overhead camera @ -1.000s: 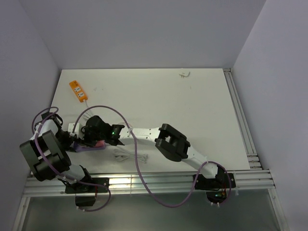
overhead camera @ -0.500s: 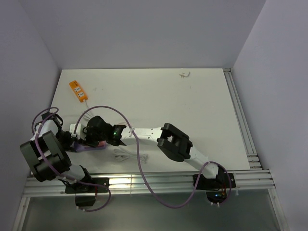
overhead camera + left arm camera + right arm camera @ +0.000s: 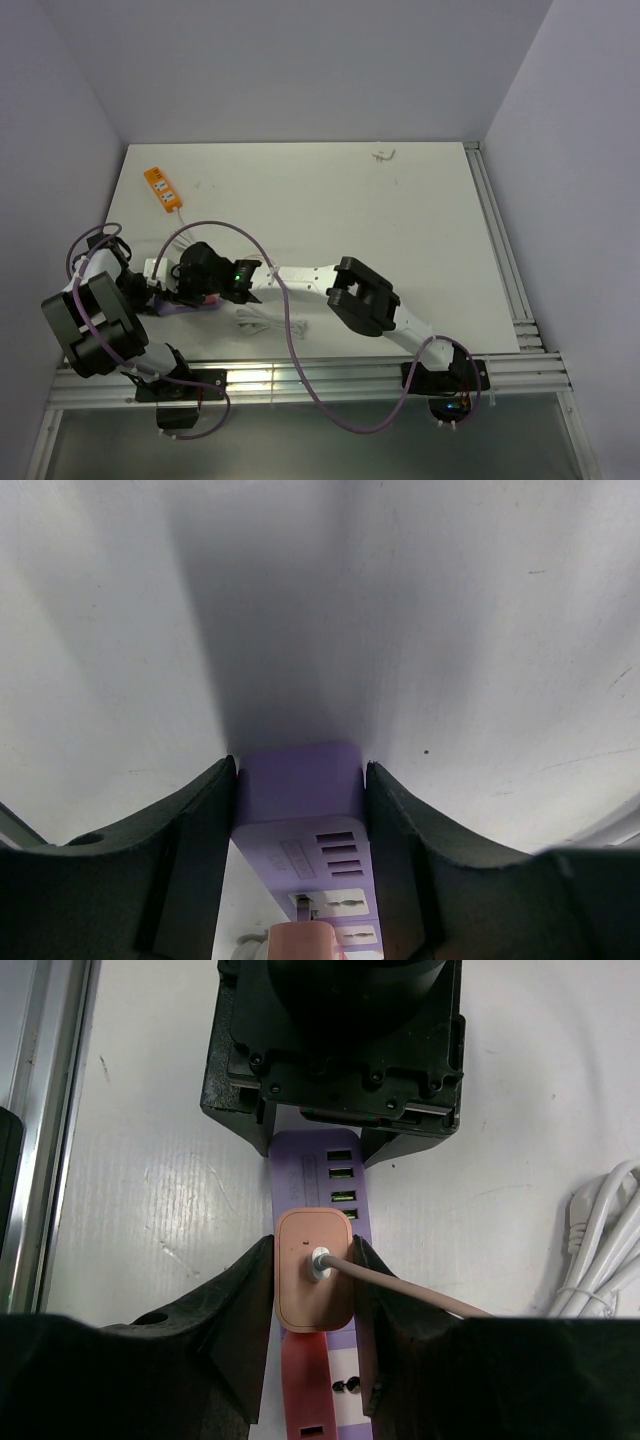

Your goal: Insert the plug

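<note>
**Plug pinched over the lilac strip, prongs out of sight**

Far left at the back, an orange power strip (image 3: 160, 187) lies on the white table (image 3: 400, 220), well away from the action. Nearer me, the left gripper (image 3: 300, 780) is clamped on one end of the lilac power strip (image 3: 338, 1165), a finger pressed against each long side, which pins it to the table.

Next along, the plug (image 3: 313, 1282) sits over the strip's face just past the row of slim ports. The right gripper (image 3: 313, 1302) pinches it by its two side edges. Its pale-pink cord (image 3: 420, 1295) leaves the back face and trails right. The prongs are hidden beneath the body, so I cannot tell how deep they sit.

The plug looks light, rigid and smooth, so it could twist in the grip if pushed off-centre. The flat sides seem the right hold, never the soft cord, with the push going straight down.

Just right of the lilac strip lies a loose white cable bundle (image 3: 600, 1240).
</note>
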You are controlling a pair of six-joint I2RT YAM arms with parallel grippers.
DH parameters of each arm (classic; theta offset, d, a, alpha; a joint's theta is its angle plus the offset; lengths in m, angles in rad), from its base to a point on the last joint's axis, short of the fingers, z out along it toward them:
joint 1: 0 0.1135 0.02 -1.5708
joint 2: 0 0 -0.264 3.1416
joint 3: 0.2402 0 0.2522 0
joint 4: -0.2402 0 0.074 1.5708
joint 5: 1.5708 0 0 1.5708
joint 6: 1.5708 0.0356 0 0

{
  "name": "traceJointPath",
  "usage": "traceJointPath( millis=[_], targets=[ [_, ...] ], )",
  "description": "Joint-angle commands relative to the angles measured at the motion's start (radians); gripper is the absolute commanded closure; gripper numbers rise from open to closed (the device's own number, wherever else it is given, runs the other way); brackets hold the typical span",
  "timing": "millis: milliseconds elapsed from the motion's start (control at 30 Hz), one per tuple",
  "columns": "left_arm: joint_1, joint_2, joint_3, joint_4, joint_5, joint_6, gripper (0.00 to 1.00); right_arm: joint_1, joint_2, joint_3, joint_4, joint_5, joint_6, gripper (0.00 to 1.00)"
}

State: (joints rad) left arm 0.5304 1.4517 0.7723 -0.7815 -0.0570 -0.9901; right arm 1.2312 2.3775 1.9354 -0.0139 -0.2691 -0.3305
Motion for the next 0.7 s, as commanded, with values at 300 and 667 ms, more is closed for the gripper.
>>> traceJointPath(
  millis=[300,667],
  targets=[
    [-0.006,-0.004,-0.019,0.007,0.006,-0.015,1.0,0.007,-0.021,0.007,-0.04,0.108,-0.01,1.0],
    [-0.004,0.004,-0.027,0.014,0.002,-0.015,1.0,0.007,-0.023,0.033,-0.101,0.137,-0.036,1.0]
  ],
)
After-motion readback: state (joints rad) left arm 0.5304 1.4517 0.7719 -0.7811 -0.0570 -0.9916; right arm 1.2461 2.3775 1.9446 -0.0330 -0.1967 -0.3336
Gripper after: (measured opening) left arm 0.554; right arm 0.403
